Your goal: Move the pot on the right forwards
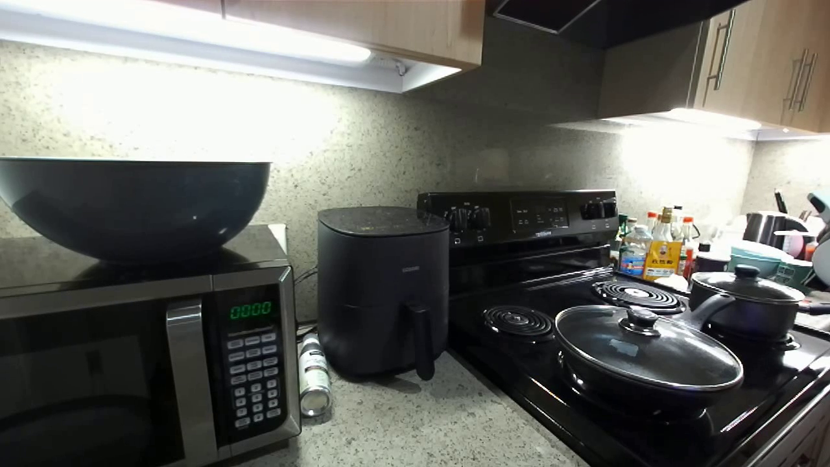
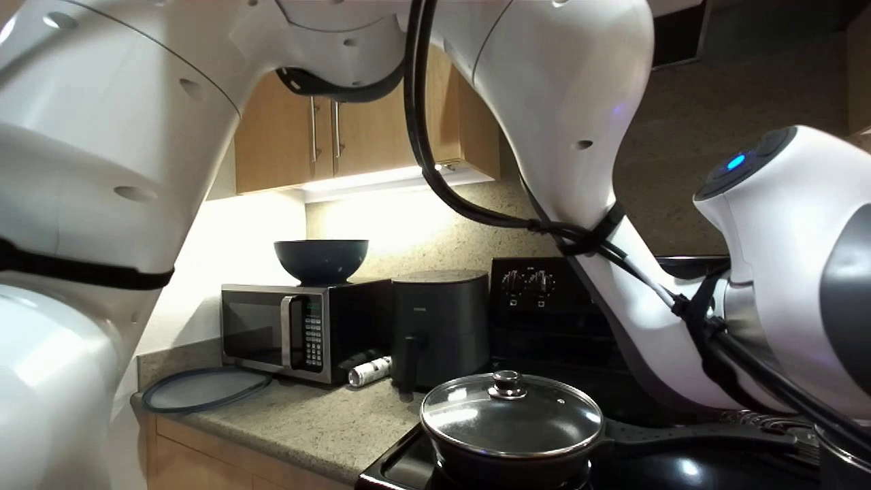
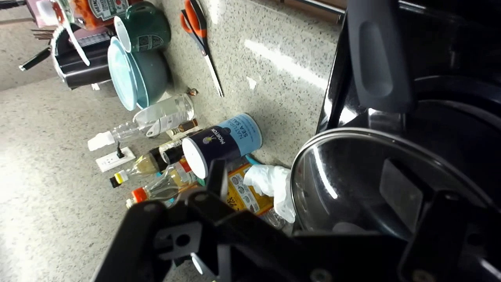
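Observation:
The pot (image 1: 746, 310) sits at the right of the stove in an exterior view, covered by a glass lid (image 1: 746, 285) with a dark knob. Its straight handle (image 1: 818, 309) points away to the right there. From the wrist, the lid (image 3: 332, 164) fills the right side, and the handle (image 3: 377, 66) runs to the top edge. My gripper (image 3: 310, 182) stands open over the lid, one finger (image 3: 217, 180) by the salt canister and the other pad (image 3: 401, 196) above the glass. Nothing is between them that I see gripped. The gripper's own body hides the knob.
A wide lidded pan (image 1: 648, 353) stands beside the pot, its handle (image 1: 707, 308) reaching toward it. Behind lie a salt canister (image 3: 223, 143), white crumpled wrap (image 3: 274, 188), bottles (image 3: 160, 184) and scissors (image 3: 203, 43). The white arm (image 2: 565, 102) arches over the stove.

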